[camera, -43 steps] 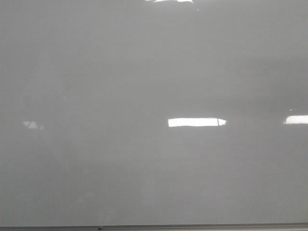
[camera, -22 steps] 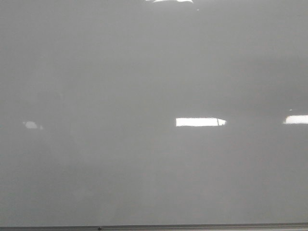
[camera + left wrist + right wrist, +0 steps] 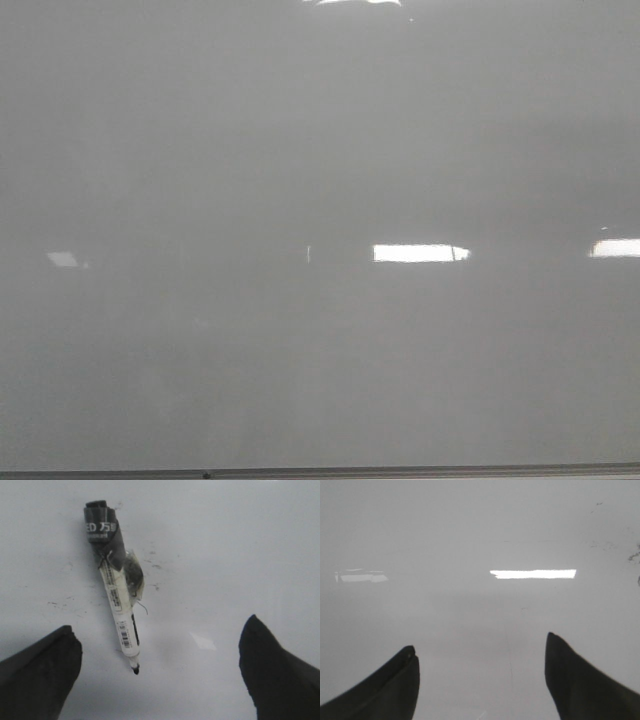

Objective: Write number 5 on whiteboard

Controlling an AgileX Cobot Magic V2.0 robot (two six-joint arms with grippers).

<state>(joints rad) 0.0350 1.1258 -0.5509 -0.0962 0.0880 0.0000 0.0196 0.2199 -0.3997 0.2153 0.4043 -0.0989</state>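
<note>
**A:** Whiteboard (image 3: 320,150) first: is anything written on it?

**B:** No. In the front view it fills the frame, pale grey and glossy, with its thin dark bottom edge at 6 o'clock. Bright light reflections (image 3: 420,253) sit a little right of centre, at the 3 o'clock edge and at 12 o'clock. I see no stroke of the number 5 anywhere.

**A:** So the writing hasn't begun?

**B:** That's my judgement. None of the digit is drawn, and the pen isn't picked up yet.

**A:** Where's the pen?

**B:** The left wrist view shows a marker (image 3: 116,585) against a pale surface marked with faint dark smudges. Its dark end points toward 12 o'clock and its tip toward 6 o'clock. Clear tape or wrap seems to bulge at mid-body.

**A:** And the grippers?

**B:** The left gripper (image 3: 160,672) has its fingers spread wide, holding nothing; the marker's tip lies between them, touching neither. The right gripper (image 3: 480,677) is equally wide apart and empty, facing bare glossy board.

**A:** What remains?

**B:** Everything, I'd say: grasping the marker, bringing its tip to the board, and drawing the whole digit.
</note>
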